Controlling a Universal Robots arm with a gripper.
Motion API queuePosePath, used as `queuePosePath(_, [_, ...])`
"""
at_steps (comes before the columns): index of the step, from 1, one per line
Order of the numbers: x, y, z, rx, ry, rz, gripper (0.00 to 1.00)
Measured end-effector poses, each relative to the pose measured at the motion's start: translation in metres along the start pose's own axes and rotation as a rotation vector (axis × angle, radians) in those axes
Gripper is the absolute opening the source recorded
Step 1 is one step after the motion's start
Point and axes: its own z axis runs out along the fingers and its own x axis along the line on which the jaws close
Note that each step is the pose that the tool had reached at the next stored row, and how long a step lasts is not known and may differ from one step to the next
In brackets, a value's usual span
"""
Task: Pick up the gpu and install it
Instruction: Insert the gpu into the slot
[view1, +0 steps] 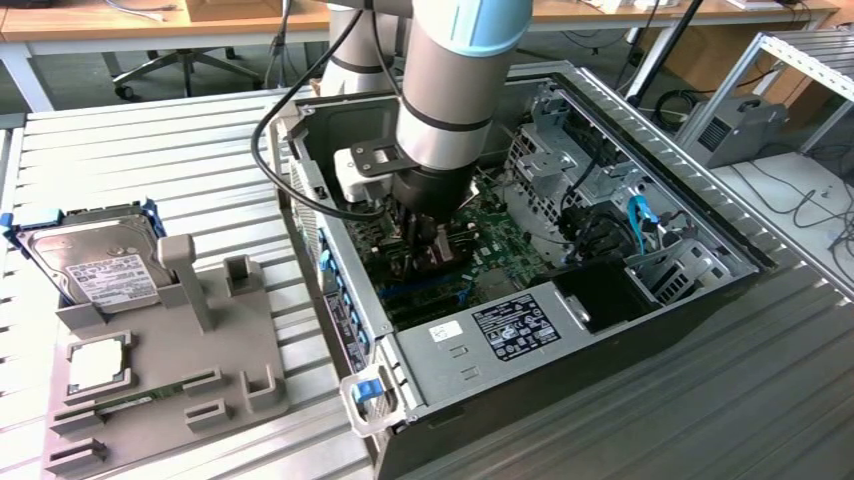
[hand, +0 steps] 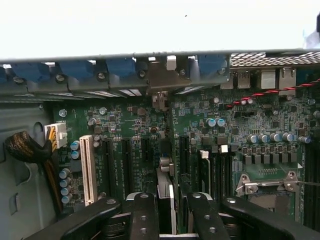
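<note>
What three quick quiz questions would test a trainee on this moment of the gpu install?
1. True or false: the hard drive lies inside the computer case.
2. What does the pincer grip? A) gpu B) memory stick C) hard drive
3. Fill in: the pincer hangs over the green ____ inside the case.
Key: 1 false, the hard drive stands in the grey holder outside the computer case. 2 A. 3 motherboard.

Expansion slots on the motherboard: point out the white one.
The long white slot nearest the braided cable bundle; the other slots alongside it are all black.
</note>
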Motion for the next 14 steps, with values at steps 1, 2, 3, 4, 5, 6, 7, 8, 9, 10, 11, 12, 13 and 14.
queuePosePath(1, [0.0, 0.0, 0.0006, -0.0001, 0.0001, 0.001, 0.28])
queuePosePath(2, [0.0001, 0.0, 0.0012, -0.0002, 0.0003, 0.002, 0.28])
queuePosePath(3, [0.0001, 0.0, 0.0017, -0.0003, 0.0005, 0.003, 0.28])
queuePosePath(4, [0.0001, 0.0, 0.0023, -0.0002, 0.0004, 0.003, 0.28])
queuePosePath(5, [0.0001, 0.0, 0.0029, 0.0, -0.0003, 0.003, 0.28])
queuePosePath(6, [0.0002, 0.0, 0.0034, -0.0001, 0.0, 0.003, 0.28])
queuePosePath(7, [0.0002, 0.0, 0.0036, -0.0001, 0.0003, 0.004, 0.28])
queuePosePath(8, [0.0002, 0.0, 0.0036, -0.0001, 0.0003, 0.004, 0.28])
queuePosePath(9, [0.0001, 0.0, 0.0037, -0.0001, 0.0003, 0.004, 0.28])
queuePosePath(10, [0.0001, 0.0, 0.0039, 0.0001, 0.0, 0.004, 0.28])
queuePosePath(11, [0.0002, 0.0, 0.0038, 0.0001, 0.0001, 0.003, 0.28])
queuePosePath(12, [0.0001, 0.0, 0.0039, 0.0001, 0.0, 0.004, 0.28])
queuePosePath(13, [0.0001, 0.0, 0.0039, 0.0001, 0.0, 0.004, 0.28])
queuePosePath(14, [0.0001, 0.0, 0.0039, 0.0001, 0.0, 0.004, 0.28])
